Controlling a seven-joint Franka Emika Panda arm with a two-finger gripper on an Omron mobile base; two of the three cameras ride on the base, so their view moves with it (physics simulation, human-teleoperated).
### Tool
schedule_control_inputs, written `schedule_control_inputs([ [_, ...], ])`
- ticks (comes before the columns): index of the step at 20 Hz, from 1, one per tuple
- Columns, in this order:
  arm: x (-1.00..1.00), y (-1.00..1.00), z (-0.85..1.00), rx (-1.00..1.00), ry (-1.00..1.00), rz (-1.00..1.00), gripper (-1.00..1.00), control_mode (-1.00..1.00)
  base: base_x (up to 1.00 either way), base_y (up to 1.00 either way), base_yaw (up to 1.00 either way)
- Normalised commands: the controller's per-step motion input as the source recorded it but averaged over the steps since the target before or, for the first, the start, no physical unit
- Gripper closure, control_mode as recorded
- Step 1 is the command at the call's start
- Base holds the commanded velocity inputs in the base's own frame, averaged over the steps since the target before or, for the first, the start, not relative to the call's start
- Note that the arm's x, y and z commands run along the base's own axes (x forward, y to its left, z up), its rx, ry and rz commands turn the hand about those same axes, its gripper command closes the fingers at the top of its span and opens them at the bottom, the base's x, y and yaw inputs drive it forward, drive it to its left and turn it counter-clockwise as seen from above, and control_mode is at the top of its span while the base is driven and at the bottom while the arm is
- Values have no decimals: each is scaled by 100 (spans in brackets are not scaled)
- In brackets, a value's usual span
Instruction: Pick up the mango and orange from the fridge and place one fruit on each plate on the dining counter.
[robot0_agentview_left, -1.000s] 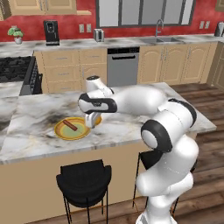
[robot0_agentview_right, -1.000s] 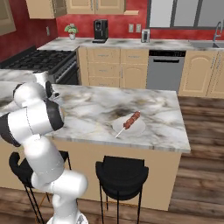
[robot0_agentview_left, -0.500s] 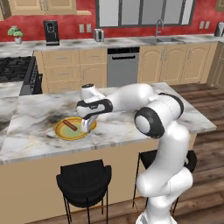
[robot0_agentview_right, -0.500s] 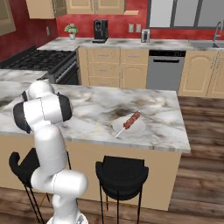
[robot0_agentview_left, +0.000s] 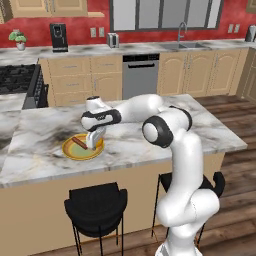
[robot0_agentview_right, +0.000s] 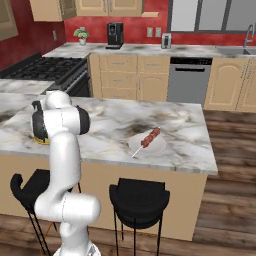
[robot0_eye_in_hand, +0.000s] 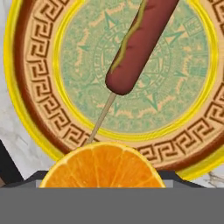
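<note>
Orange (robot0_eye_in_hand: 103, 165) sits right at the pincer (robot0_agentview_left: 93, 145), seen in the hand view as a cut face rising at the bottom edge, directly over the near rim of the yellow plate (robot0_eye_in_hand: 26, 109). The pincer looks closed on the orange, though its fingertips are hidden behind the fruit, so the hold is a judgement. In the left base view the pincer hangs low over the yellow plate (robot0_agentview_left: 70, 151) on the dining counter (robot0_agentview_left: 130, 145), pointing down.

Going left to right in the hand view: bare patterned plate, then the thin wooden stick, then the sausage (robot0_eye_in_hand: 140, 48), whose long axis runs from lower left to upper right, up and away from the orange. The stick's end lies just beside the fruit; the sausage itself stands apart from it. Setting down here probably lands the orange on the rim band, near the stick.

Further right on the counter, well apart, the white plate (robot0_agentview_right: 157, 148) holds 1 meat skewer (robot0_agentview_right: 150, 137) and awaits the mango.
</note>
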Motion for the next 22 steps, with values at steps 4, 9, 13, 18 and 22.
schedule_control_inputs([
  [4, 58, 0, -31, 0, 7, 5, 100, -100, 0, 0, 0],
  [9, 27, 0, -41, 0, 0, 5, 100, -100, 0, 0, 0],
  [13, 1, -1, -25, 0, 0, 3, -100, -100, 0, 0, 0],
  [18, -10, -22, -8, 6, -3, 2, -100, -100, 0, 0, 0],
  [22, -26, -25, 10, 6, -2, 0, -100, -100, 0, 0, 0],
])
